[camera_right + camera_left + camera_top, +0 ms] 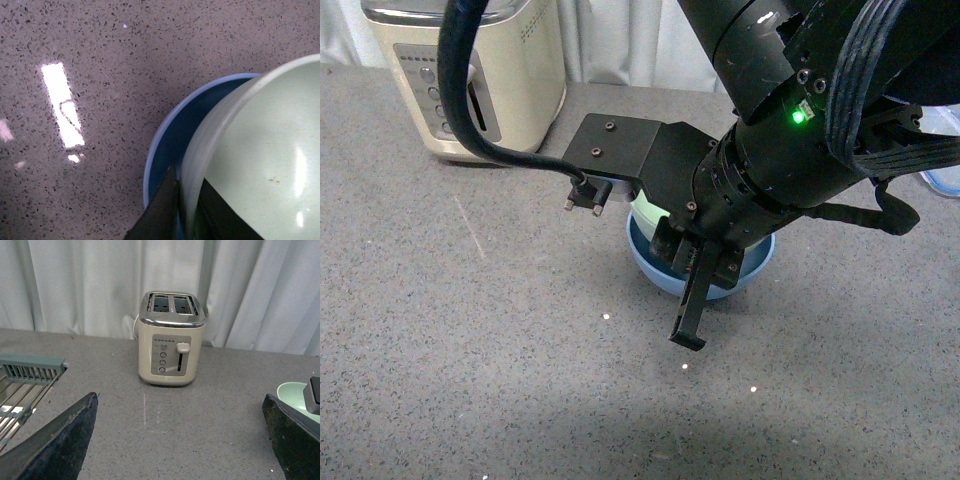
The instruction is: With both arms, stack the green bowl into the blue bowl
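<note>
The green bowl (265,150) hangs tilted inside the blue bowl (170,135), which rests on the grey speckled counter. My right gripper (185,210) is shut on the green bowl's rim, one finger outside its wall and one inside. In the front view the right arm covers most of both bowls. Only a sliver of the green bowl (645,212) and the near side of the blue bowl (655,270) show around my right gripper (695,300). My left gripper (180,440) stands wide open and empty above bare counter, with the green bowl's edge (292,391) just past one finger.
A cream toaster (480,70) stands at the back left of the counter (470,330), in front of a white curtain. A wire dish rack (30,372) shows at the edge of the left wrist view. A clear container (945,180) sits at the far right.
</note>
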Tool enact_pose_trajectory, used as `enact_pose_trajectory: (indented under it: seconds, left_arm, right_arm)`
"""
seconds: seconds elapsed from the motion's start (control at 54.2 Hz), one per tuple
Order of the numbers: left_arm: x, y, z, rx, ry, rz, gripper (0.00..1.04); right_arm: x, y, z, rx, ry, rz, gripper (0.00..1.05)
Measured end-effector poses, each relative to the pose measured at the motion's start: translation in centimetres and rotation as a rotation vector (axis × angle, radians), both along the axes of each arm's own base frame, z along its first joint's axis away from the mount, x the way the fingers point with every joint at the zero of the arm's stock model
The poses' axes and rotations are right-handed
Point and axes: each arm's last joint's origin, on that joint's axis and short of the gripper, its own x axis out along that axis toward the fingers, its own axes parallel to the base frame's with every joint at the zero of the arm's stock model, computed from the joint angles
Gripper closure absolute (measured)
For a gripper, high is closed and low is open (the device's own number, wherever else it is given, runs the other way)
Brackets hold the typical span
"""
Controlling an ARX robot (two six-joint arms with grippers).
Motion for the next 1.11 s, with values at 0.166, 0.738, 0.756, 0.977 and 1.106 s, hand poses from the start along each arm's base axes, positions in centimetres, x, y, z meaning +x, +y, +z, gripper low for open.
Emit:
enact_pose_trajectory:
  seconds: [0.166, 0.738, 0.756, 0.977, 1.106]
  left_arm:
    - [0.0, 0.0, 0.0, 0.0, 0.0, 0.0, 0.06]
    - [0.0, 0.0, 0.0, 0.0, 0.0, 0.001, 0.06]
    - [0.0, 0.0, 0.0, 0.0, 0.0, 0.0, 0.06]
    - [0.0, 0.0, 0.0, 0.0, 0.0, 0.0, 0.06]
    - [0.0, 0.0, 0.0, 0.0, 0.0, 0.003, 0.06]
  right_arm:
    - [-0.2, 0.0, 1.0, 0.075, -0.018, -0.08, 0.66]
    - [-10.0, -14.6, 6.6, 0.449, -0.292, -1.036, 0.09]
    - [-10.1, -14.7, 6.6, 0.452, -0.292, -1.044, 0.09]
    - [-11.1, -15.5, 4.5, 0.705, -0.551, -1.014, 0.3]
    - [-13.0, -16.9, 6.3, 0.901, -0.749, -0.955, 0.57]
